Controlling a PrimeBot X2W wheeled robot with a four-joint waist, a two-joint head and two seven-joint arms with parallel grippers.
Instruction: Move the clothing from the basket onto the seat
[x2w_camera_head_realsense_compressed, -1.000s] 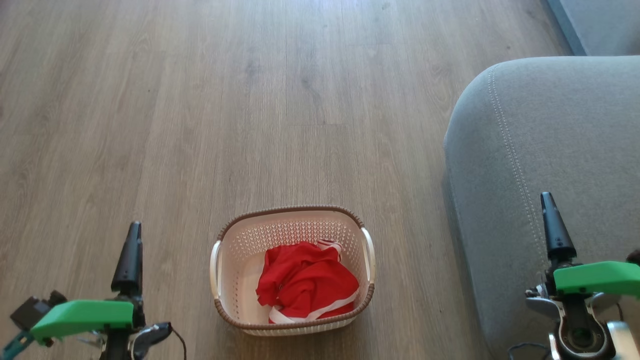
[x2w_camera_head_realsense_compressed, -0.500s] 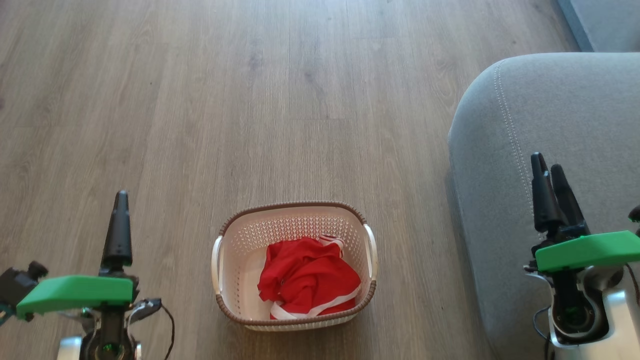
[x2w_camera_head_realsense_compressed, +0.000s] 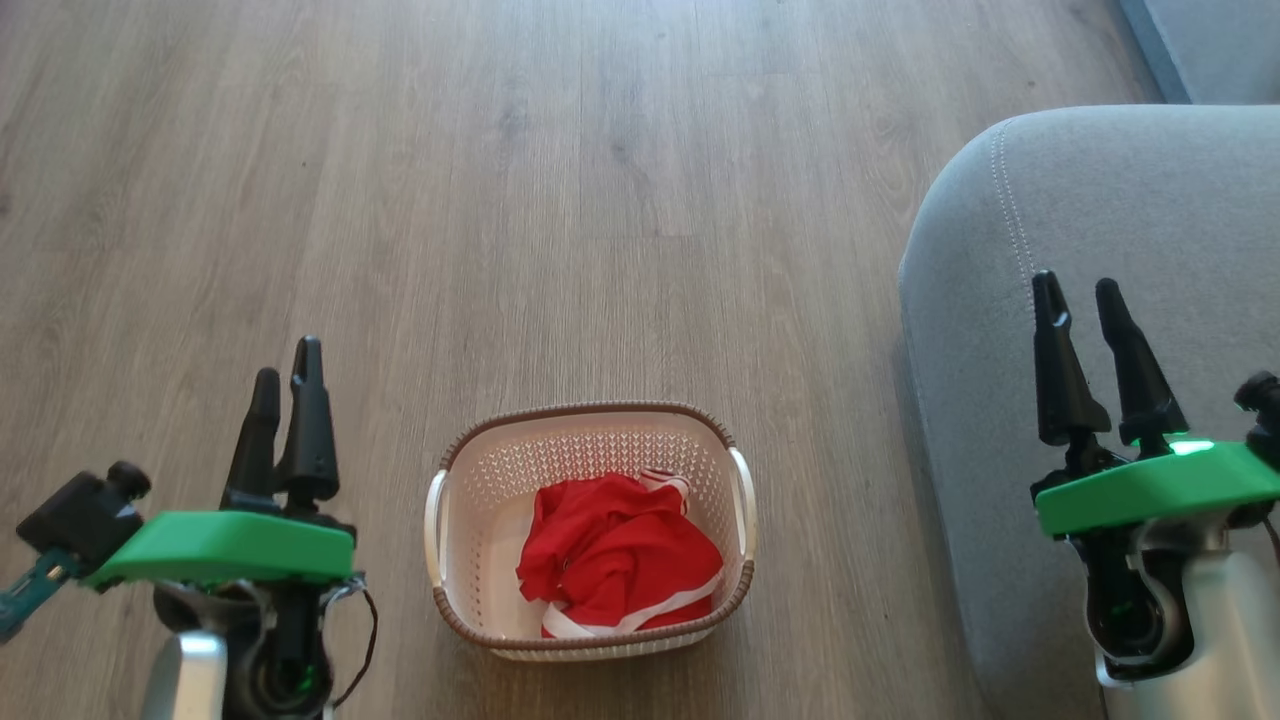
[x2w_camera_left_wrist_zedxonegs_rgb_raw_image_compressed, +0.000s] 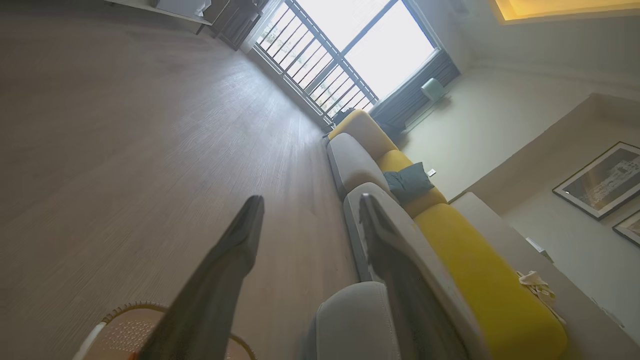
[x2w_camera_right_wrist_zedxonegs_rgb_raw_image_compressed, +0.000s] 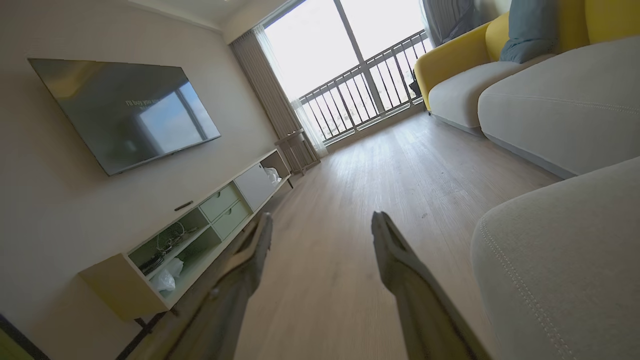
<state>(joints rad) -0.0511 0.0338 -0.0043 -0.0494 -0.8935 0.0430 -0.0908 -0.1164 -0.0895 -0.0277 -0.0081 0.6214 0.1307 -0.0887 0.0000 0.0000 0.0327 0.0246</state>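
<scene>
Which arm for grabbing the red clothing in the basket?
Probably left: the open left gripper hangs nearer the red fabric clothing in the cream plastic basket; the right gripper is by the grey fabric seat.

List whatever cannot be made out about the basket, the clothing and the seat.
- clothing, head view: bunched up, so its own folds hide how many garments there are.
- basket, left wrist view: cut off by the bottom edge, partly behind the left gripper.
- seat, head view: cut off by the right edge.
- television, right wrist view: on-screen text too small to read.
</scene>
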